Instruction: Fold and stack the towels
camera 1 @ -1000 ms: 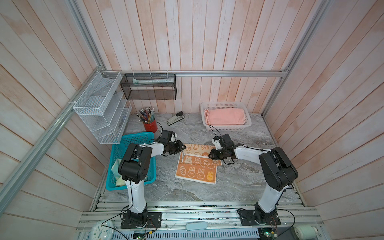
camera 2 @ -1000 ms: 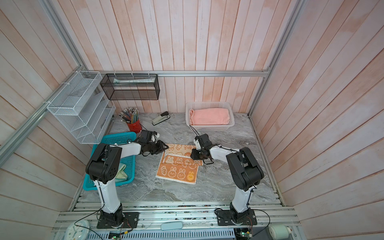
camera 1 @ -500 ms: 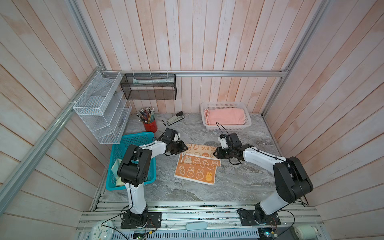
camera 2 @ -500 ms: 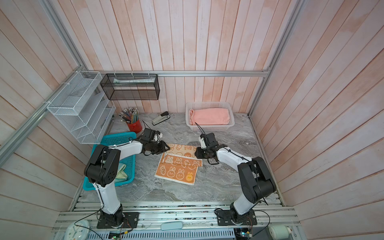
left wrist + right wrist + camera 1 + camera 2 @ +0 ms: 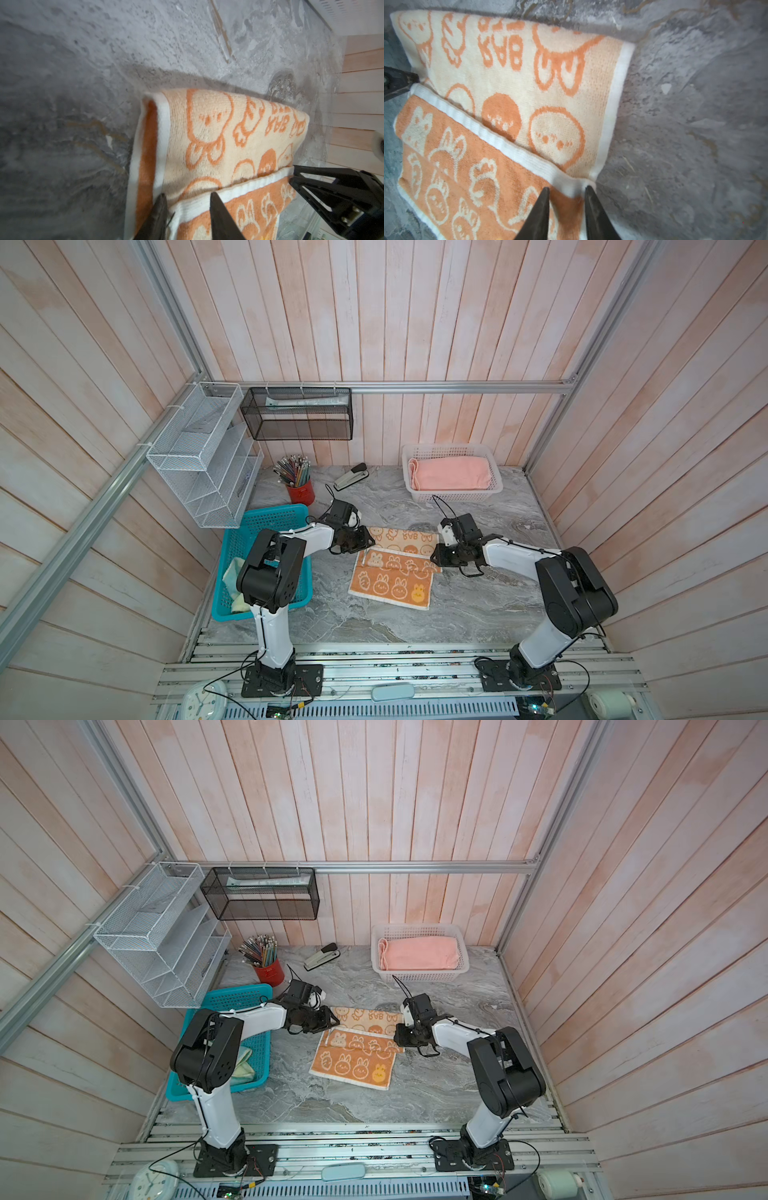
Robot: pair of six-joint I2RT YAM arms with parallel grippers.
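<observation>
The bunny towel (image 5: 392, 572) lies in the middle of the counter (image 5: 374, 626), its long sides roughly along the far and near edges, a little askew. Its far part is turned over toward the near edge, so a cream band with orange outlines lies on top of the orange face with cream bunnies. The white hem of the turned part runs across the towel from one gripper to the other. The fold on the far side stands rounded, not pressed flat.

The left gripper (image 5: 368, 546) sits low at the left end of that hem. The left wrist view shows its jaws a narrow gap apart with the hem corner pinched between them. The right gripper (image 5: 435, 562) sits low at the right end. The right wrist view shows its jaws drawn in to a similar narrow gap on the other hem corner, where the cloth puckers against one fingertip (image 5: 591, 199). Both arms reach in low over the counter from the near edge.

A folded pink towel (image 5: 451, 475) lies in a white basket (image 5: 457, 497) at the far right corner. A pale green towel (image 5: 232, 577) lies crumpled in a teal basket (image 5: 270, 522) at the left edge, partly hidden behind the left arm. A red pencil cup (image 5: 300, 492) and a stapler (image 5: 351, 482) stand near the far edge, between the two baskets and well apart from the bunny towel
</observation>
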